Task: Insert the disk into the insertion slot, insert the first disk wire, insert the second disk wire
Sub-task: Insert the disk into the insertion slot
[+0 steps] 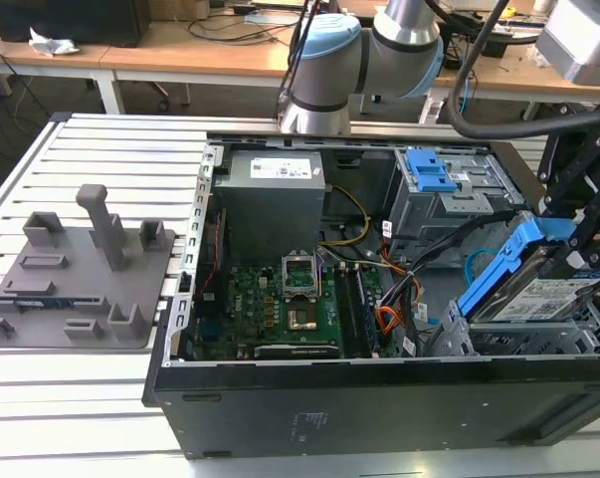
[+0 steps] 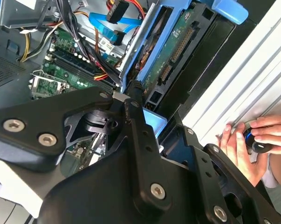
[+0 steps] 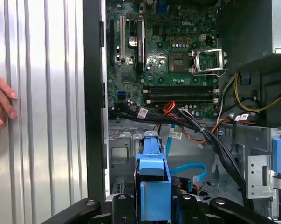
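My gripper is shut on the disk, a silver drive in a blue caddy. The disk hangs tilted over the insertion slot, the low grey cage at the case's corner on the exterior view's right. In the first wrist view the caddy stands edge-on between my fingers, above the grey bay floor. The second wrist view shows the disk's circuit-board underside. The first disk wire, red, orange and black, lies loose beside the motherboard. The second disk wire, light blue, loops beside the caddy.
The taller grey cage with a blue latch stands behind the slot. Motherboard and power supply fill the case. A grey fixture block sits on the slatted table at the exterior view's left. A person's hand rests on the table beside the case.
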`<state>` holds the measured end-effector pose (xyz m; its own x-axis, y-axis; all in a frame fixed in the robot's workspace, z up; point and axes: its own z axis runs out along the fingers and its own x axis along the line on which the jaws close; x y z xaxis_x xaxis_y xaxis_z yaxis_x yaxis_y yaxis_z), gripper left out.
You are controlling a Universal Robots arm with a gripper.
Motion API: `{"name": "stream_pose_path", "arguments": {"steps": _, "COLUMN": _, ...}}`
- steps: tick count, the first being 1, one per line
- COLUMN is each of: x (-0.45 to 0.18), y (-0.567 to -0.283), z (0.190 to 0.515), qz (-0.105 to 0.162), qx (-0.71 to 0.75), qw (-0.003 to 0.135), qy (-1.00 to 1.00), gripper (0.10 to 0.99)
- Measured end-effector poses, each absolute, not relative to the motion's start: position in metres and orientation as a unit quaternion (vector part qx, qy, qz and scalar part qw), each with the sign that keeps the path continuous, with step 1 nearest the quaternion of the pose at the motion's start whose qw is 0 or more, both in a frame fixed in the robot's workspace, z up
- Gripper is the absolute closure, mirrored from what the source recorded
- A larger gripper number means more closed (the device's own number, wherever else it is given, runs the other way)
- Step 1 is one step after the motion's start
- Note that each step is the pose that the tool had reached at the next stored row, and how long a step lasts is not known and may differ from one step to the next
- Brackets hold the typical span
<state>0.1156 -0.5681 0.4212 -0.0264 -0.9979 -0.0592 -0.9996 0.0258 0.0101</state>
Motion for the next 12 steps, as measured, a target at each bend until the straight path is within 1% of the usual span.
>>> {"name": "stream_pose_path", "arguments": {"steps": 3, "x": 0.1156, "y": -0.5681, "z": 0.4171, "qz": 0.024, "qx": -0.698, "qw": 0.018, "qy": 0.716, "gripper": 0.71}}
{"name": "stream_pose_path", "arguments": {"steps": 4, "x": 0.1156, "y": -0.5681, "z": 0.417, "qz": 0.024, "qx": -0.698, "qw": 0.018, "qy": 0.716, "gripper": 0.655}}
{"name": "stream_pose_path", "arguments": {"steps": 5, "x": 0.1156, "y": -0.5681, "z": 0.4168, "qz": 0.024, "qx": -0.697, "qw": 0.018, "qy": 0.716, "gripper": 0.529}}
{"name": "stream_pose_path", "arguments": {"steps": 6, "x": 0.1156, "y": -0.5681, "z": 0.4167, "qz": 0.024, "qx": -0.697, "qw": 0.018, "qy": 0.716, "gripper": 0.529}}
{"name": "stream_pose_path", "arguments": {"steps": 7, "x": 0.1155, "y": -0.5681, "z": 0.4167, "qz": 0.024, "qx": -0.697, "qw": 0.018, "qy": 0.716, "gripper": 0.463}}
{"name": "stream_pose_path", "arguments": {"steps": 12, "x": 0.1156, "y": -0.5681, "z": 0.4166, "qz": 0.024, "qx": -0.697, "qw": 0.018, "qy": 0.716, "gripper": 0.463}}
